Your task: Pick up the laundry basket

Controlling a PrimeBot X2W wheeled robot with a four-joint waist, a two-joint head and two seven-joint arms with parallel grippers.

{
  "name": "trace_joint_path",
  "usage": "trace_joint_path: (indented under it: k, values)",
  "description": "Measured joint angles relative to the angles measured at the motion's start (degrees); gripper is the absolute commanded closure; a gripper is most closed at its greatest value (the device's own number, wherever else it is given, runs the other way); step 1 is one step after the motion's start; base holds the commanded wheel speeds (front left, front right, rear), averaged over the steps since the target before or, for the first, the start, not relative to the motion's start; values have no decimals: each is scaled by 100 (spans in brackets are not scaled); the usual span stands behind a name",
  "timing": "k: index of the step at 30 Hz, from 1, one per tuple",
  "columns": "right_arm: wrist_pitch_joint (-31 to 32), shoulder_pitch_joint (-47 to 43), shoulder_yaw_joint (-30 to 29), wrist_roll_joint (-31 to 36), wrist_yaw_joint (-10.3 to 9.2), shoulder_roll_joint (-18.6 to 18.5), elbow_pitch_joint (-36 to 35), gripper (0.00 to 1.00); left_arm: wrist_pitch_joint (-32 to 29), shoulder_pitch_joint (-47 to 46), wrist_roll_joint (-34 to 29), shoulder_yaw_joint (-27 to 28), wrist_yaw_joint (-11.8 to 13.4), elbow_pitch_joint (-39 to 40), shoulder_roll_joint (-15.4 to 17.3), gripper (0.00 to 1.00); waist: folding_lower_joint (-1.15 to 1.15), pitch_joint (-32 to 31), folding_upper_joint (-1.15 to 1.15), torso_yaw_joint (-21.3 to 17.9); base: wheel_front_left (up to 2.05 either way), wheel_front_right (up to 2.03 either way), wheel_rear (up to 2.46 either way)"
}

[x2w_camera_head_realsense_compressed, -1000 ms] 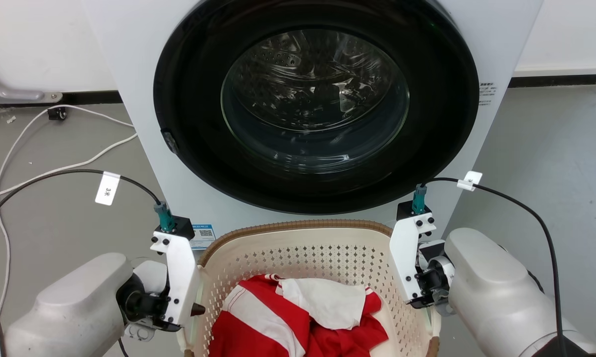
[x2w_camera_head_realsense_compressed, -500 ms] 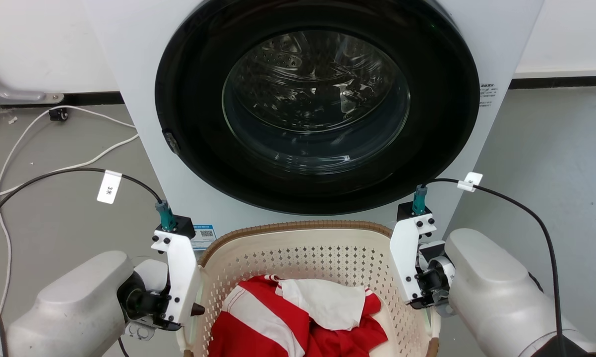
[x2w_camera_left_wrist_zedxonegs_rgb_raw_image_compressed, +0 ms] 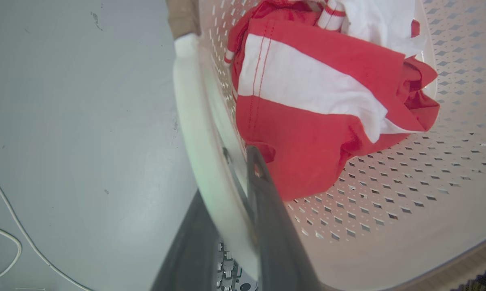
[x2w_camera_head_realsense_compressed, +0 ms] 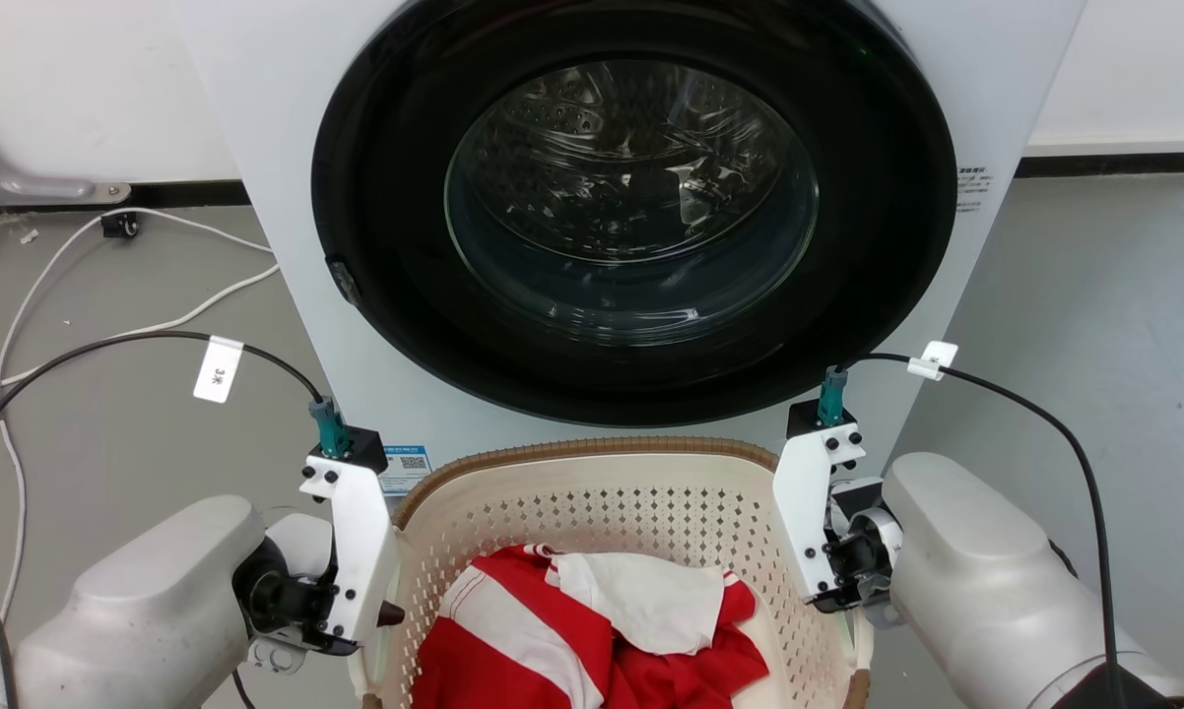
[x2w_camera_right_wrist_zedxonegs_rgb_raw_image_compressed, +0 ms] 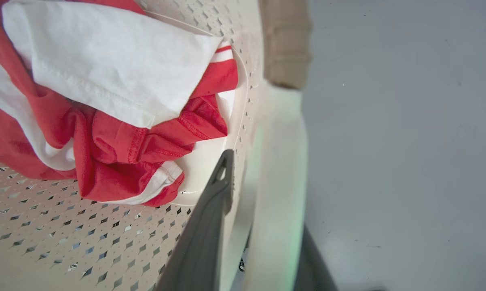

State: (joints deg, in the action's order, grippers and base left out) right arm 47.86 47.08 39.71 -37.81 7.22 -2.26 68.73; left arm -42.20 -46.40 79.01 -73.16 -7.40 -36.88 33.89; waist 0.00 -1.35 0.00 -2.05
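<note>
Since the laundry basket (x2w_camera_head_realsense_compressed: 572, 449) is wide with a handle at each end, the robot has gone for a two-arm grab, one arm per side. In the head view the basket sits on the near side of the front-load washing machine (x2w_camera_head_realsense_compressed: 287, 295), just in front of its round glass door (x2w_camera_head_realsense_compressed: 631, 207). A red and white striped garment (x2w_camera_head_realsense_compressed: 513, 640) and a white cloth (x2w_camera_head_realsense_compressed: 641, 601) are bunched inside. The left forearm (x2w_camera_head_realsense_compressed: 139, 601) comes in at the left end and the right forearm (x2w_camera_head_realsense_compressed: 986, 571) at the right, which I'd guess is to share the load so nothing tips.

Left wrist view: the left hand (x2w_camera_left_wrist_zedxonegs_rgb_raw_image_compressed: 227, 173) looks clamped on the white side handle (x2w_camera_left_wrist_zedxonegs_rgb_raw_image_compressed: 194, 121). One finger is inside the perforated wall beside the red cloth, the other outside over the grey floor (x2w_camera_left_wrist_zedxonegs_rgb_raw_image_compressed: 77, 121). Straddling the edge like that lets it carry weight, not just push.

Right wrist view: same deal, mirrored. The right hand (x2w_camera_right_wrist_zedxonegs_rgb_raw_image_compressed: 263, 194) has the other handle (x2w_camera_right_wrist_zedxonegs_rgb_raw_image_compressed: 279, 153) squeezed between its fingers, with the brown rim (x2w_camera_right_wrist_zedxonegs_rgb_raw_image_compressed: 285, 44) further along. The inner finger sits just beside the clothes.

Can't tell from any of these whether the bottom is off the floor.
</note>
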Motion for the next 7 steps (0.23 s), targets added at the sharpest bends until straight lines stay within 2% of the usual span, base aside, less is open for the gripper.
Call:
trace_joint_path:
  k: [7]
  values:
    - [-25, 20, 54, -53, 0, 3, 18, 100, -23, -30, -64, 0, 0, -36, -14, 100, 0, 4, 0, 1, 0, 0, 0]
